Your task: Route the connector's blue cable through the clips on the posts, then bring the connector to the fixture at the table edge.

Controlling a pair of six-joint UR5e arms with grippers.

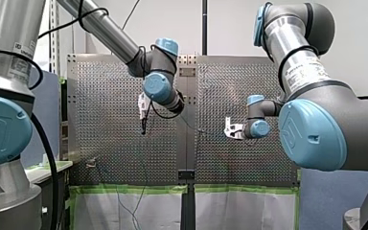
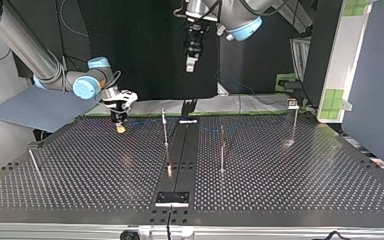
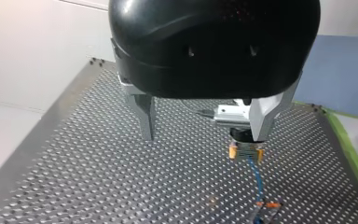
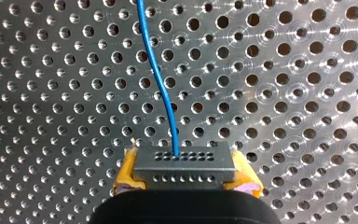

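Perforated metal covers the whole table (image 2: 305, 190), with a dark backdrop behind it in the top view and green tape (image 1: 134, 189) along one edge. The right gripper (image 4: 186, 181) is clamped on the connector (image 4: 184, 161), a small grey block with rows of pin holes. Its yellow pads (image 4: 125, 175) press against the block's two ends. The blue cable (image 4: 161, 79) leaves the connector's face and runs ahead of this gripper over the holes in a soft curve.

In the top view the right gripper hangs low over the table with the connector pointing down, close to the surface. Whether the connector touches the table cannot be told.

The left gripper (image 3: 204, 138) hangs well above the table, its metal fingers (image 3: 145, 119) spread wide with nothing held between them. Beneath it, close beside one of its fingers, the right gripper shows with the connector, and the cable trails away below.

Thin posts (image 2: 165, 131) stand upright on the table. The nearest one is beside the right gripper but apart from it. Another, far off to the side, carries a clip (image 2: 292, 103) at its top. The fixture (image 2: 172, 198), a black plate, lies at the table edge, well apart from both grippers.
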